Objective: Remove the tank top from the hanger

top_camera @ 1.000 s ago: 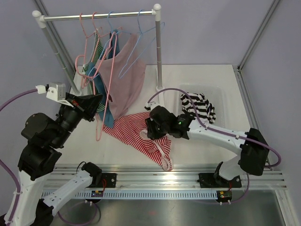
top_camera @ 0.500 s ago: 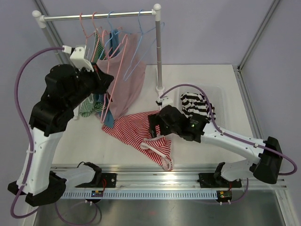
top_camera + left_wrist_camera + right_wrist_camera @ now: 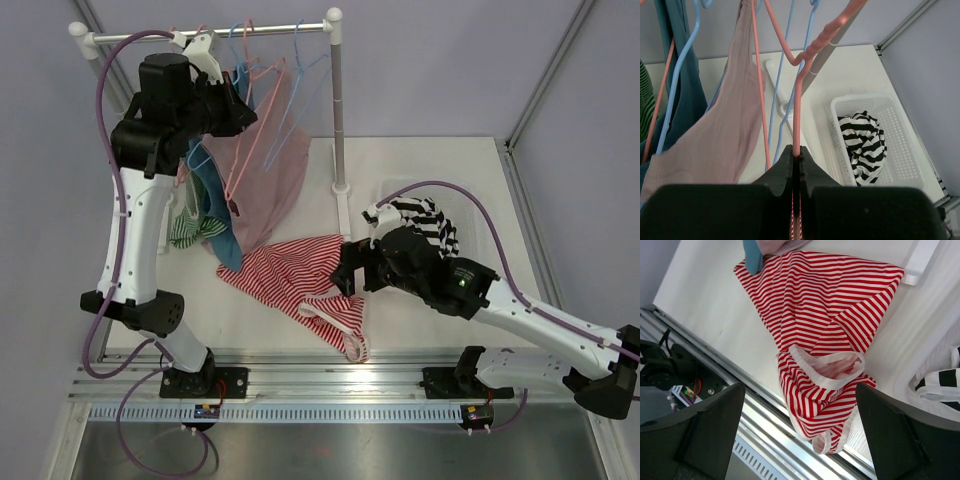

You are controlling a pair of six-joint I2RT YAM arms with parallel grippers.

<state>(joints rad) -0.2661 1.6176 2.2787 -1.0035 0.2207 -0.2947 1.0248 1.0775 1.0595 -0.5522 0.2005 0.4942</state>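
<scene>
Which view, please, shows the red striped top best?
The right wrist view: the red striped top fills it, close and nearly whole. The top view shows it smaller, partly covered; the left wrist view, at most a sliver.

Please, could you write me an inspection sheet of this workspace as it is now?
Surface: white table, no spill seen.
Job's things: red-striped tank top lies on the table, off any hanger; pink hanger raised near the rack.
Clutter: basket holding a black-and-white garment; other clothes hang on the rack.
Grippers: left gripper shut on the pink hanger; right gripper open above the tank top.
Cables: purple cables loop from both arms.
Surroundings: lilac walls; metal rails edge the table, grey floor in front.
</scene>
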